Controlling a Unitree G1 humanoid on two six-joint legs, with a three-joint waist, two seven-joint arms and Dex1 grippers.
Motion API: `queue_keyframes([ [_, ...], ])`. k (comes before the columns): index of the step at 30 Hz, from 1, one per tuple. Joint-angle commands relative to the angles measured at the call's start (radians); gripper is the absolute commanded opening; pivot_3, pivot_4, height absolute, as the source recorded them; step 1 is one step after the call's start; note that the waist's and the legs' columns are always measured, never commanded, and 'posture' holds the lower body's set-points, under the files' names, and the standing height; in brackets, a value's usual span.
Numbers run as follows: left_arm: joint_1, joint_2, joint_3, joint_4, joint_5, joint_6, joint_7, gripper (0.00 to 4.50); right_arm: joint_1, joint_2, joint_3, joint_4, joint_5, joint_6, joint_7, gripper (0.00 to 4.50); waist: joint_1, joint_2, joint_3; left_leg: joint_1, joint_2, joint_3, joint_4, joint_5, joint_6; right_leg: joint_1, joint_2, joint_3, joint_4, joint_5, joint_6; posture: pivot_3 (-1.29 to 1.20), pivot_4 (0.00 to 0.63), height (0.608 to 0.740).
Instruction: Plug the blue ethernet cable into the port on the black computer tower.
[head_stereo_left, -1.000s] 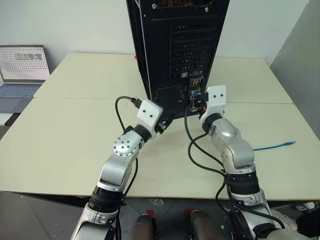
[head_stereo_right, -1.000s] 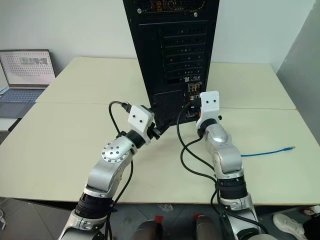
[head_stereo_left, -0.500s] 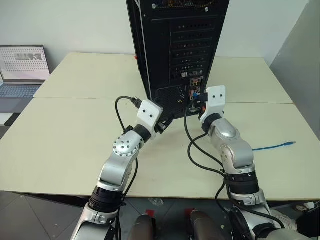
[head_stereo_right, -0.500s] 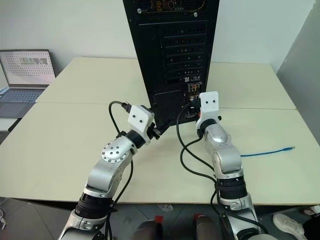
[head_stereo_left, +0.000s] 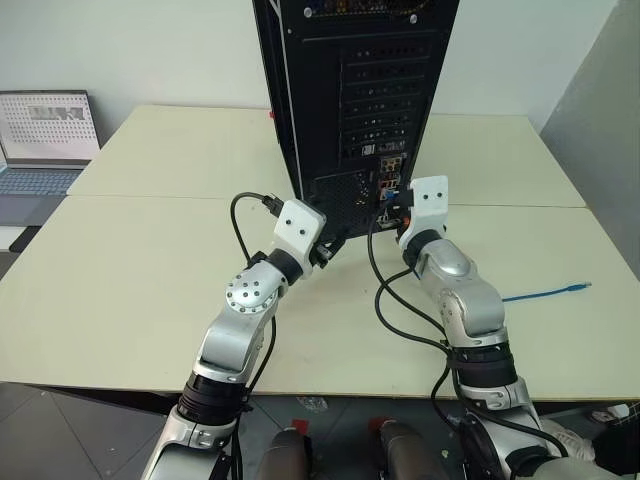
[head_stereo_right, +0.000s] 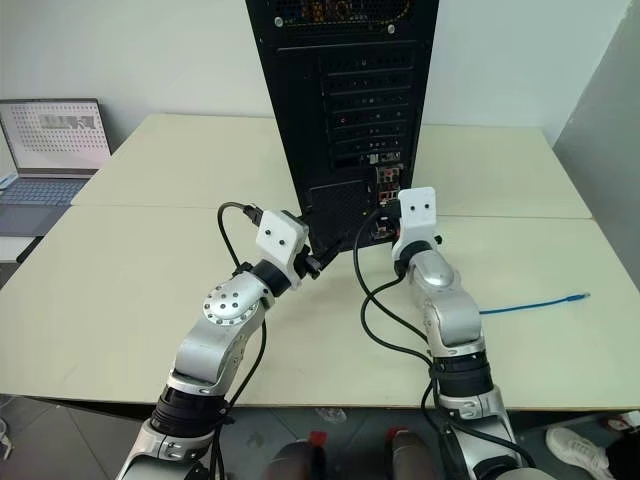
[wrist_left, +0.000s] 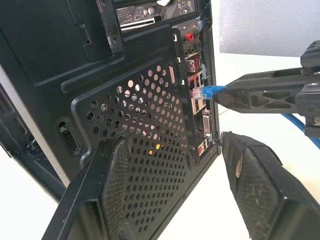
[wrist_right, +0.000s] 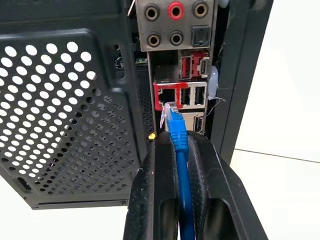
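Observation:
The black computer tower (head_stereo_left: 350, 100) stands upright on the table with its rear face toward me. My right gripper (wrist_right: 176, 145) is shut on the blue ethernet cable (wrist_right: 178, 137) just behind its clear plug (wrist_right: 169, 112). The plug's tip sits at the lower edge of the red-framed port (wrist_right: 167, 95), among the small sockets low on the rear face. The cable's other end (head_stereo_left: 573, 287) lies on the table at the right. My left gripper (wrist_left: 175, 142) is open at the tower's lower rear. One finger (wrist_left: 117, 185) is at the mesh vent and the other is past the case's edge.
A grey laptop (head_stereo_left: 45, 140) stands open at the far left on a lower surface. Black arm cables (head_stereo_left: 385, 295) loop over the table (head_stereo_left: 130, 270) between my arms. A grey panel (head_stereo_left: 600, 130) rises at the right edge.

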Motion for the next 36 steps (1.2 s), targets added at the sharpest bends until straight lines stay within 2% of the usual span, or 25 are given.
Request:
queue_keyframes([
  [1, -0.004, -0.006, 0.01, -0.047, 0.004, -0.011, 0.002, 3.01, -0.036, 0.002, -0.011, -0.03, -0.001, -0.029, -0.004, 0.0, 0.0, 0.0, 0.0, 0.0, 0.0, 0.0, 0.0, 0.0, 0.0, 0.0, 0.0, 0.0, 0.0, 0.0, 0.0, 0.0, 0.15, 0.74],
  [28, -0.003, -0.01, 0.011, -0.045, 0.008, -0.013, 0.002, 3.01, -0.054, 0.031, 0.005, -0.04, 0.031, -0.015, 0.041, 0.0, -0.004, 0.0, 0.0, 0.0, 0.001, 0.0, 0.0, 0.0, 0.0, -0.001, 0.001, 0.0, 0.0, 0.0, 0.0, 0.0, 0.15, 0.74],
  [36, -0.002, -0.011, 0.011, -0.044, 0.009, -0.013, 0.0, 3.01, -0.059, 0.026, -0.002, -0.02, -0.007, -0.021, 0.001, 0.0, -0.004, 0.0, 0.0, 0.0, 0.0, 0.001, -0.001, 0.0, 0.0, -0.001, 0.001, 0.001, 0.0, 0.0, 0.0, 0.0, 0.15, 0.74],
])
